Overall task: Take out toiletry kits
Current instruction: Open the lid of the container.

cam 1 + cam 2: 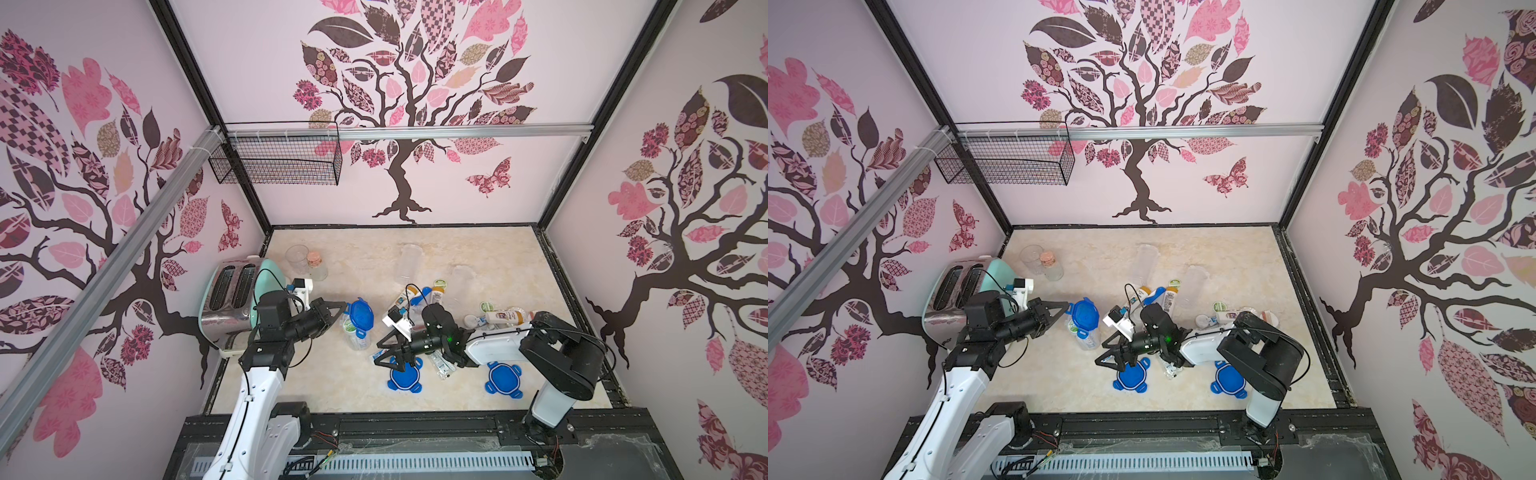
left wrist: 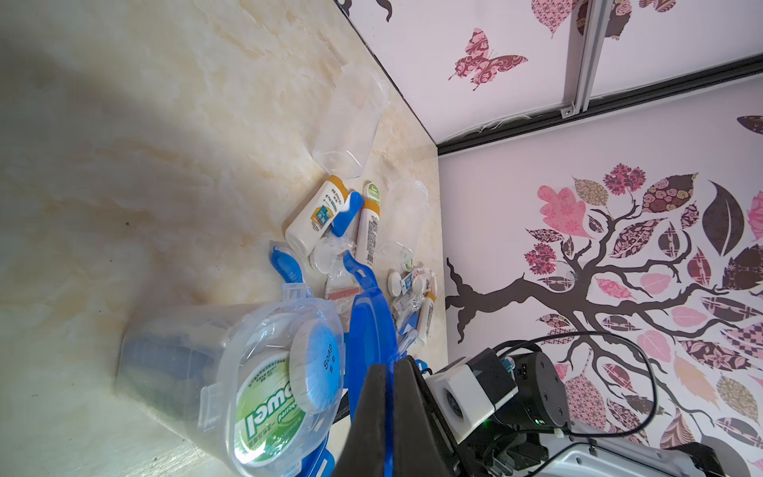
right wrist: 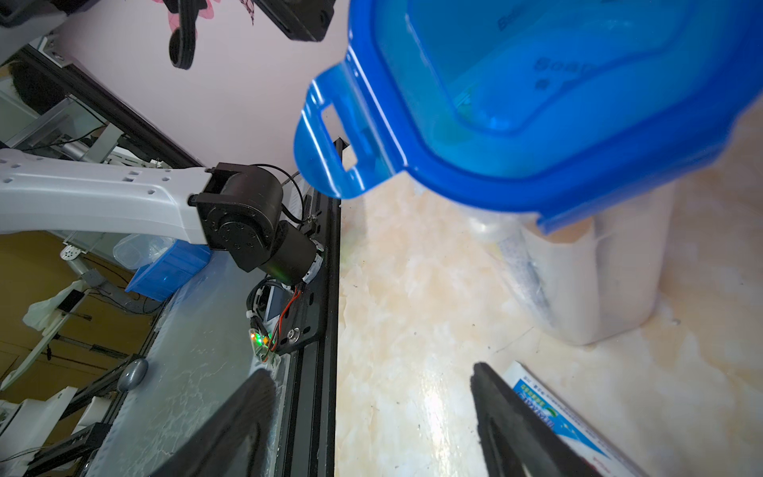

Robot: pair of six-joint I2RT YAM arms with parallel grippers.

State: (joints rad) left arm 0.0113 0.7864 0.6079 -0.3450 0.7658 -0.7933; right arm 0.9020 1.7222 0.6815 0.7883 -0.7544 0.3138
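Observation:
My left gripper (image 1: 343,308) (image 2: 391,365) is shut on the rim of a blue clip lid (image 1: 360,316) (image 2: 369,326), held tilted up off the mouth of a clear canister (image 1: 356,337) (image 2: 173,351). Inside that canister lie a green and white tub (image 2: 266,417) and a blue soap disc (image 2: 320,365). More toiletry kit pieces lie loose on the table: white bottles with yellow caps (image 1: 437,293) (image 2: 316,217), a blue toothbrush (image 2: 285,264) and a toothpaste tube (image 3: 578,417). My right gripper (image 1: 380,353) (image 3: 371,373) hangs open and empty low over the table, right of the canister.
Two blue lids (image 1: 405,376) (image 1: 503,378) lie near the front. Two empty clear canisters (image 1: 409,259) (image 1: 461,282) lie further back. A toaster (image 1: 232,295) stands at the left wall, with a clear cup (image 1: 297,255) and a cork-stoppered jar (image 1: 316,266) behind it. A wire basket (image 1: 278,160) hangs above.

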